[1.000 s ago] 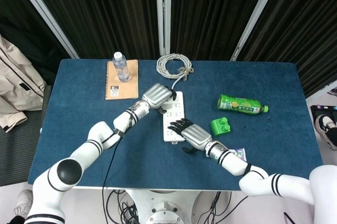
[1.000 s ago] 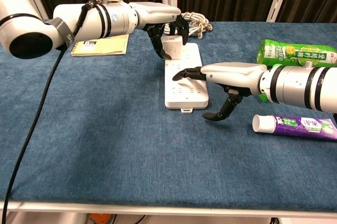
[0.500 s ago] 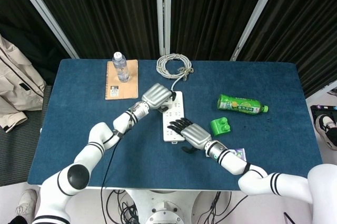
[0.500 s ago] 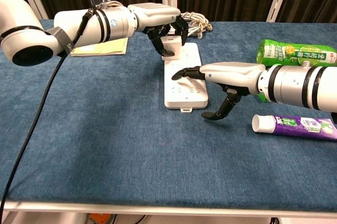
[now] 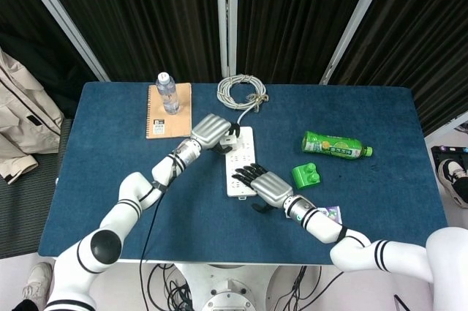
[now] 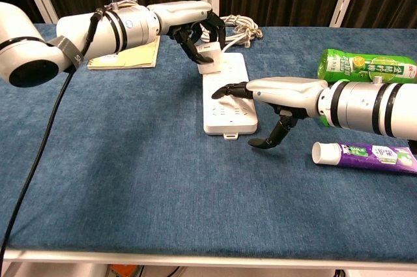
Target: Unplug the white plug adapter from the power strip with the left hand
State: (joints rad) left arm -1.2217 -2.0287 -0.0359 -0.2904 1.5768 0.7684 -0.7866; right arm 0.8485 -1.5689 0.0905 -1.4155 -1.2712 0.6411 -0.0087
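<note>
1. The adapter (image 6: pixel 210 54) sits inside the left robot hand (image 6: pixel 195 31), pinched between its dark fingers (image 6: pixel 189 42). It hangs at the far end of the strip (image 6: pixel 227 98), apparently lifted and tipped toward the robot's left; whether its pins are fully clear of the socket cannot be told.
2. The strip lies with its long axis running away from the robot, cord end far, near a coiled cable (image 5: pixel 243 91). Any further pull therefore goes up and off the strip's far end, where the left robot hand already is. The right is nearer the strip's close end.
3. The left arm reaches in from the left, forearm roughly level above the surface (image 6: pixel 130 173), hand curled over the adapter from above, knuckles up.
4. The right robot hand (image 6: pixel 277 94) holds nothing. Its fingertips (image 6: pixel 225 90) rest flat on the strip's near half, thumb hanging down beside the strip's edge, seemingly pinning it against the pull.
5. My judgement: the extraction is nearly or just complete, and the strip may lift if the right hand's pressure eases.
6. Elsewhere: a green bottle (image 6: pixel 365 67), a purple tube (image 6: pixel 365 155), a green block (image 5: pixel 305 175), a notebook (image 5: pixel 168 111) and a water bottle (image 5: pixel 167 91).
</note>
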